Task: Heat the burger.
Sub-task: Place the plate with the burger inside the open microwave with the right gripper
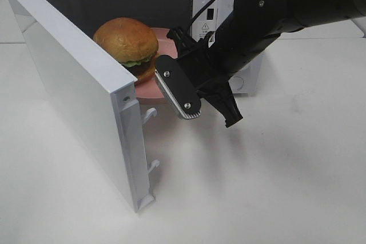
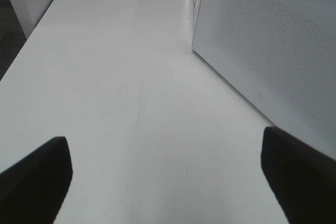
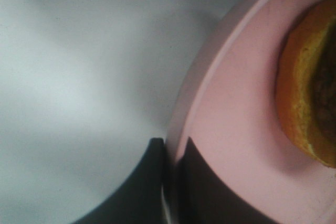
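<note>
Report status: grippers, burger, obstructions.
Right gripper shut on pink plate rim; left gripper open over table. Burger sits on plate at microwave opening. Door wide open, nothing seen blocking.

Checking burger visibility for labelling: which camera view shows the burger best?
Exterior high: the burger shows nearly whole, bun, lettuce and patty, on the pink plate. The right wrist view catches only an edge of its bun; the left wrist view shows none.

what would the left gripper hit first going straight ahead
The left gripper looks free over the table; the microwave door stands just off to the side, though depth is unclear.
</note>
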`<state>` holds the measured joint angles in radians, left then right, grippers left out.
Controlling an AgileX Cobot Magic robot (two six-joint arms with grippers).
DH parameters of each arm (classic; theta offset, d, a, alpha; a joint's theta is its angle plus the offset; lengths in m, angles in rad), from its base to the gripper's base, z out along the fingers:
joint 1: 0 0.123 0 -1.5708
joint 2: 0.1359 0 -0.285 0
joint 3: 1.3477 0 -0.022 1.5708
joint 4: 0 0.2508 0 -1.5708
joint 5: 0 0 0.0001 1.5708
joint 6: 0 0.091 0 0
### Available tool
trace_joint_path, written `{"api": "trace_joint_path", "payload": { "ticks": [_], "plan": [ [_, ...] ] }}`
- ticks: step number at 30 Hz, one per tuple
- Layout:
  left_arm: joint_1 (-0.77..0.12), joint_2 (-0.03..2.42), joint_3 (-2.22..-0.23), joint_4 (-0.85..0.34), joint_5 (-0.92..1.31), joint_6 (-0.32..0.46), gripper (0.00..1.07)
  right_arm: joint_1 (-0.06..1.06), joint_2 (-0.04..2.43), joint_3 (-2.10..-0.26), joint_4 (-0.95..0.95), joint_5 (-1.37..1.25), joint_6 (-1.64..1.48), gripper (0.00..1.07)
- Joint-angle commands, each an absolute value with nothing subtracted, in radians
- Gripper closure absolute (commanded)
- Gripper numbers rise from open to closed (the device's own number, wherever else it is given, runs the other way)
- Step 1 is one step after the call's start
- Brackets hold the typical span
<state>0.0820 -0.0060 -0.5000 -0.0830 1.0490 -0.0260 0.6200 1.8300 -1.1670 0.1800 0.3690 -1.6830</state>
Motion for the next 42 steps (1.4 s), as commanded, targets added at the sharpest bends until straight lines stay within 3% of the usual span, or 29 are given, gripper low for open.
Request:
{"api": "trace_joint_path", "payload": {
  "ticks": [1, 42],
  "plan": [
    [0.079, -0.026, -0.499, -0.081, 1.034, -0.027, 0.17, 0.623, 1.833, -1.2, 0.183, 0.331, -1.664, 1.07],
    [0.079, -0.026, -0.499, -0.081, 1.034, -0.027, 0.17, 0.623, 2.191, -1.726, 0.107, 0.458, -1.494, 1.07]
  ]
}}
